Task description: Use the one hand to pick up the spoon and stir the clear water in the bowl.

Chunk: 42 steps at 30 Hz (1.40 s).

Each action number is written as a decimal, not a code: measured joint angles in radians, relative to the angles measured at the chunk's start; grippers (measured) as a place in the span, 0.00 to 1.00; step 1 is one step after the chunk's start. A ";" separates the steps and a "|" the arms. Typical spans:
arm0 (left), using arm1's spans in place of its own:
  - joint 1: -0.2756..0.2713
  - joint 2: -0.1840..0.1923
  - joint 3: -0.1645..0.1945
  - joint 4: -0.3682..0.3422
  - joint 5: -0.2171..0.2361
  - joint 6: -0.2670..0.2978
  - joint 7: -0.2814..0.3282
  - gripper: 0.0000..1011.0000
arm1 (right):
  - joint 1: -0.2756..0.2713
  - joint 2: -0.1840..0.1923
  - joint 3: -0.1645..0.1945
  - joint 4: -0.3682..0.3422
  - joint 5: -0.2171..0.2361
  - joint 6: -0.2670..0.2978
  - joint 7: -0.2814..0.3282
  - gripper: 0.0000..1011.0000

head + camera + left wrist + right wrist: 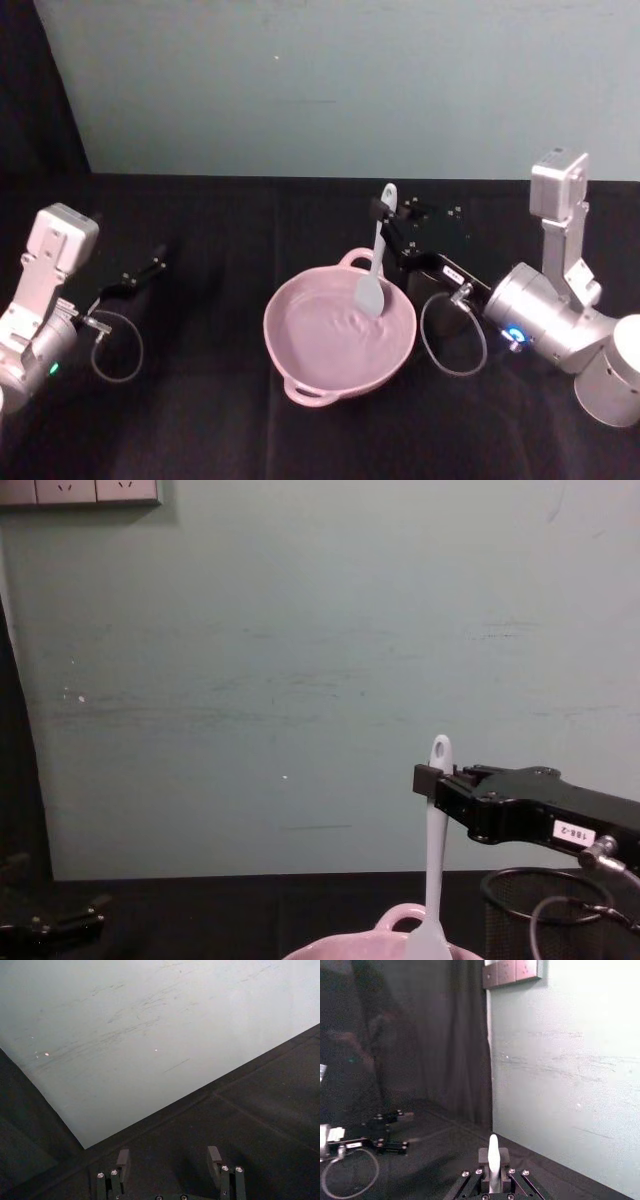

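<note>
The right gripper [383,212] reaches in from the right above the far side of the pale pink bowl [272,335], its jaws clenched on the white spoon [375,268] just below the hole at the handle's end. The spoon hangs nearly upright, a little tilted, with its flat blade down inside the bowl on the far right part (whether it touches the bottom cannot be told). The bowl sits in the middle of the black bench [200,420], with loop handles at its near and far rim. A black wire-mesh cup [520,905] stands below the right gripper's body. The left gripper [150,268] is parked at the left, well apart from the bowl, jaws released and holding nothing
</note>
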<state>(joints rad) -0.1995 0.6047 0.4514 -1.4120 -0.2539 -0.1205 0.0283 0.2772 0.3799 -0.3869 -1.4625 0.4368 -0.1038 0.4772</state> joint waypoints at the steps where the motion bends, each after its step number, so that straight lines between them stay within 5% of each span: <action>1: 0.000 0.000 0.000 0.000 0.000 0.000 0.000 0.99 | -0.012 0.005 0.001 -0.017 0.002 -0.001 0.004 0.12; 16: 0.000 0.000 0.000 0.000 0.000 0.000 0.000 0.99 | -0.090 0.016 -0.049 -0.123 0.035 0.012 0.051 0.12; 29: 0.000 0.000 0.000 0.000 0.000 0.000 0.000 0.99 | -0.010 -0.050 -0.088 -0.022 0.036 0.011 0.046 0.12; 35: 0.000 0.000 0.000 0.000 0.000 0.000 0.000 0.99 | 0.032 -0.062 -0.077 0.040 0.022 -0.001 0.031 0.12; 42: 0.000 0.000 0.000 0.000 0.000 0.000 0.000 0.99 | 0.047 -0.046 -0.023 0.076 0.022 -0.014 0.010 0.12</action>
<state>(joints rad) -0.1995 0.6047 0.4514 -1.4120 -0.2539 -0.1205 0.0283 0.3243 0.3336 -0.4100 -1.3870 0.4592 -0.1175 0.4873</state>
